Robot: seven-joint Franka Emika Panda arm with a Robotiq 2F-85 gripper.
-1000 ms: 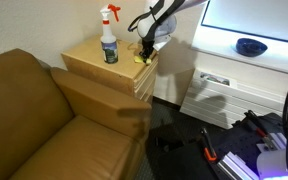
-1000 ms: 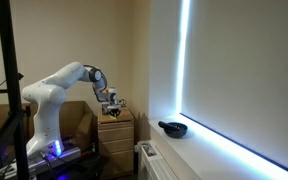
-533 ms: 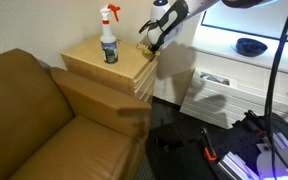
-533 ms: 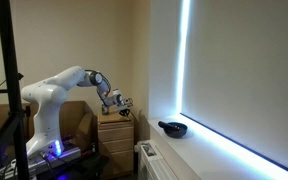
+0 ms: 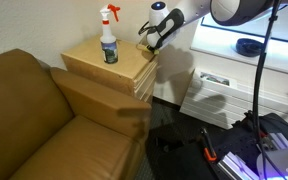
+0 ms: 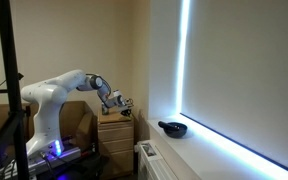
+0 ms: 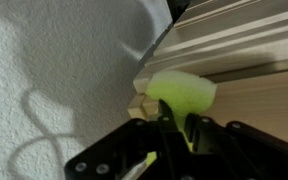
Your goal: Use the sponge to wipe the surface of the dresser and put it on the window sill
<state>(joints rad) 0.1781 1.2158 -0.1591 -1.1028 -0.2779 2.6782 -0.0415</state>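
Note:
My gripper is shut on the yellow sponge and holds it at the back corner of the light tan dresser, close to the wall. In the wrist view the sponge sits between my black fingers, over the dresser's corner. In an exterior view the gripper is down at the dresser top. The white window sill lies to the right, under the bright pane; it also shows as a lit ledge.
A clear spray bottle with a red-white trigger stands on the dresser top. A dark bowl sits on the sill, also seen in an exterior view. A brown leather couch is beside the dresser. A white radiator unit is below the sill.
My gripper has slid the sponge along the dresser top toward the wall and sill side. The arm has swung further over the dresser.

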